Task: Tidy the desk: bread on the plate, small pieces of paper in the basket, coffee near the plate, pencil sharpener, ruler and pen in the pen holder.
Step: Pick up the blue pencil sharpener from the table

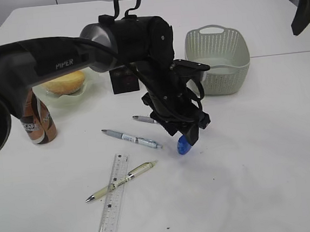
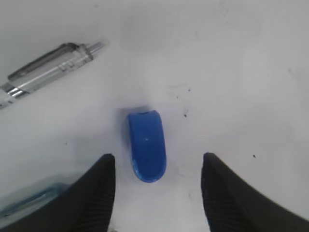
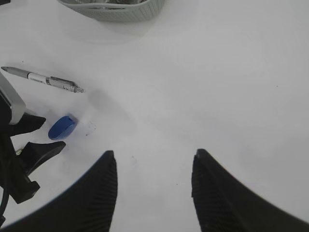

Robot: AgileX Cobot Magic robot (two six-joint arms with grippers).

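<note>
A blue pencil sharpener (image 1: 183, 145) (image 2: 147, 145) (image 3: 63, 127) lies on the white desk (image 1: 256, 156). My left gripper (image 1: 192, 133) (image 2: 158, 156) hangs open just over it, one finger on each side, not touching. My right gripper (image 3: 154, 152) is open over bare desk, empty. The bread (image 1: 65, 82) sits on the green plate (image 1: 85, 92), with the coffee (image 1: 36, 123) beside it. A clear ruler (image 1: 112, 198) lies under a yellow-green pen (image 1: 122, 180). A grey pen (image 1: 131, 138) (image 2: 48, 67) (image 3: 43, 78) lies left of the sharpener. The pen holder (image 1: 123, 79) is partly hidden by my left arm. Small pieces of paper are out of view.
The basket (image 1: 218, 59) (image 3: 113, 10) stands at the back right. A third short pen (image 1: 144, 119) lies by the left arm. Part of the right arm (image 1: 302, 5) shows at the top right corner.
</note>
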